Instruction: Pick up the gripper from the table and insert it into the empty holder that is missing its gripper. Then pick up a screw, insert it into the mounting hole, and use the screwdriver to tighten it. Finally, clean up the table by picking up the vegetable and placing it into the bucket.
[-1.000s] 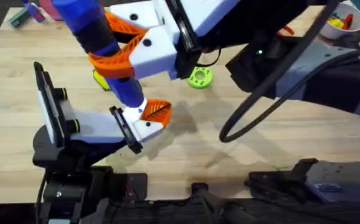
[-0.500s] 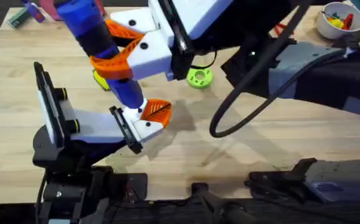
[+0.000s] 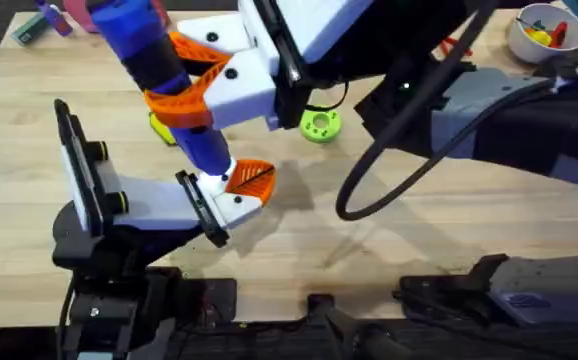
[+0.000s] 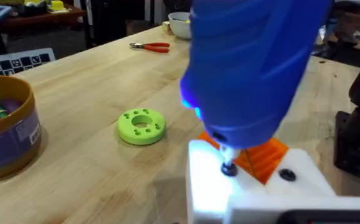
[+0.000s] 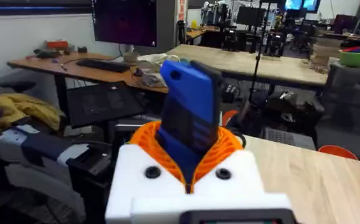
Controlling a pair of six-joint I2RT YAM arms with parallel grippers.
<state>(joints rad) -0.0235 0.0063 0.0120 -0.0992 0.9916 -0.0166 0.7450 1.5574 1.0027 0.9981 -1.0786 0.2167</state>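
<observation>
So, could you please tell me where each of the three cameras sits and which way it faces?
Overhead: above the arms' bases, looking down at the table; the right gripper clamps the screwdriver.
Left wrist: low over the table, facing the screwdriver tip on the holder.
Right wrist: behind its white-and-orange fingers, facing the room.
Shared: all three show the screwdriver.

Centre table point(image 3: 449, 230): bare, open passage.
Blocking left: screwdriver point(image 3: 159, 70) over holder point(image 3: 231, 205); green ring point(image 3: 320, 124) just beyond.
</observation>
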